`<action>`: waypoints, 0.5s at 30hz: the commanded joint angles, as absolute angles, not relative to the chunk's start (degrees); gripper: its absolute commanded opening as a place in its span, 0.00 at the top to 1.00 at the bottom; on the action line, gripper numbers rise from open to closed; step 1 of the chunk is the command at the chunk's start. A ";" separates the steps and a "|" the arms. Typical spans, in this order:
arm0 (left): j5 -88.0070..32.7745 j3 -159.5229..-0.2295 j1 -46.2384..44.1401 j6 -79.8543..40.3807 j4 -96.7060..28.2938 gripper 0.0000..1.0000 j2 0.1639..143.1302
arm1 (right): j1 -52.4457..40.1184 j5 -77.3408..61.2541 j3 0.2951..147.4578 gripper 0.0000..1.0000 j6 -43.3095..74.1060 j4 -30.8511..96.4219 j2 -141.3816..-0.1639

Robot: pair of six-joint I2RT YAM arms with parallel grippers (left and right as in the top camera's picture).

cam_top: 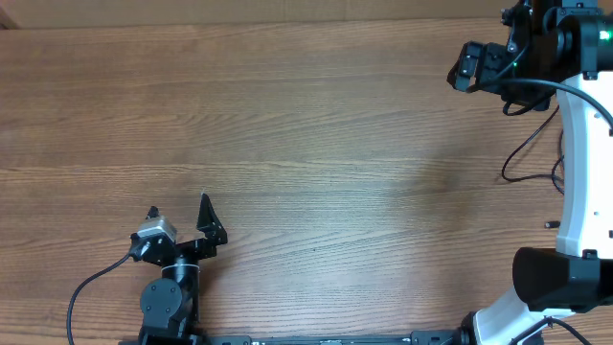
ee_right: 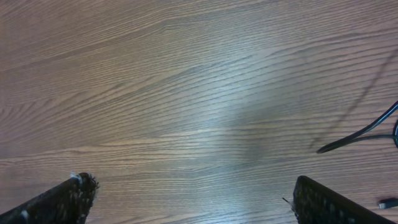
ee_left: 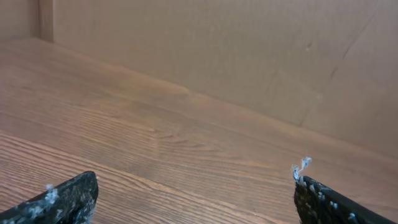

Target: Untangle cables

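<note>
Left claw point(cam_top: 179, 212) stands fully spread and empty at the front-left of the wooden surface point(cam_top: 306, 144). Right claw point(cam_top: 460, 67) is likewise wide open and empty at the far right. A thin black cable point(ee_right: 360, 134) lies by the right edge, clear of both claws.

The right gripper point(ee_right: 193, 200) shows only the tips of its two dark, scuffed fingers point(ee_right: 68, 198), one in the near left corner and one in the near right, with the jaws spread wide and bare wood between them. The wood-grain table point(ee_right: 186, 93) fills the rest of the view. At the right edge a thin black cable point(ee_right: 360, 132) curves in and bends back on itself on the table, with a faint slanting shadow running away from it. Near the right finger lies a small plug end point(ee_right: 387, 203), apart from that cable's bend.
</note>
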State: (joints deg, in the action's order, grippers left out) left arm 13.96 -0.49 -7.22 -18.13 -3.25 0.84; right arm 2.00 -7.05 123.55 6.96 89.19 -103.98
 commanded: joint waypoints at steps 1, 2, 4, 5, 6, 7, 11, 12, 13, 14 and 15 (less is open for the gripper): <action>13.50 -0.27 -6.98 -13.06 -3.46 0.00 0.16 | 1.76 -6.66 124.18 0.00 6.55 89.01 -102.87; 13.50 -0.27 -6.96 -12.34 -3.49 0.00 0.16 | 1.76 -6.66 124.18 0.00 6.55 89.01 -102.87; 13.26 -0.27 -6.63 -10.76 -3.60 0.00 0.16 | 1.76 -6.66 124.18 0.00 6.55 89.03 -102.87; 12.58 -0.27 -6.33 -9.61 -3.64 0.01 0.16 | 1.78 -6.66 124.20 0.00 6.55 89.03 -102.87; 11.86 -0.27 -6.00 -8.49 -3.70 0.00 0.16 | 1.98 -6.66 124.18 0.00 6.55 89.03 -102.87; 10.76 -0.32 -5.48 -6.83 -3.90 0.00 0.16 | 2.00 -6.66 124.18 0.00 6.55 89.01 -102.87; 10.24 -0.34 -4.10 -6.44 -4.05 0.00 0.16 | 1.87 -6.66 124.18 0.00 6.55 89.03 -102.87; 10.26 -0.34 -3.90 -6.85 -4.03 0.00 0.16 | 1.87 -6.66 124.18 0.00 6.55 89.03 -102.87; 10.26 -0.34 -3.66 -7.46 -4.03 0.00 0.16 | 1.89 -6.66 124.18 0.00 6.55 89.03 -102.87; 10.24 -0.34 -3.51 -7.75 -4.03 0.01 0.16 | 1.89 -6.66 124.18 0.00 6.55 89.03 -102.87; 9.91 -0.34 -3.40 -7.73 -4.03 0.00 0.16 | 1.96 -6.66 124.18 0.00 6.55 89.03 -102.87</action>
